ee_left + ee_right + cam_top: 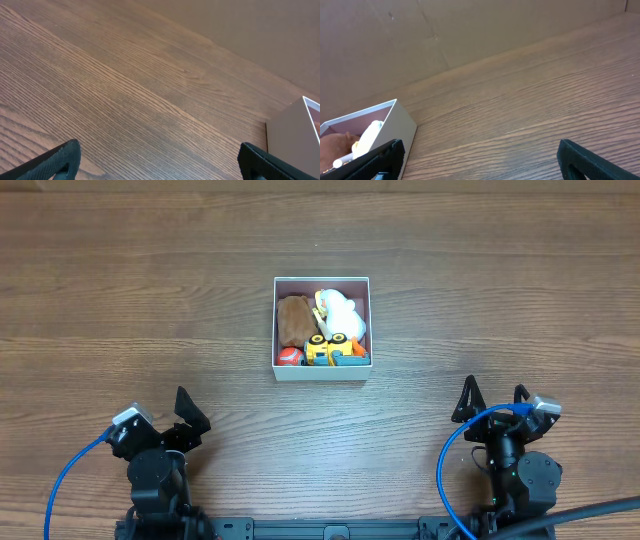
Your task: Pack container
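Left tool, right tool resting, fingers apart, gripping nothing; container sitting ahead between them, seemingly holding toys.

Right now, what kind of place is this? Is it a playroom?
Probably a robot practice lab, not a playroom: a wood-grain table, the left gripper and right gripper open at its near side, and one container holding toys.
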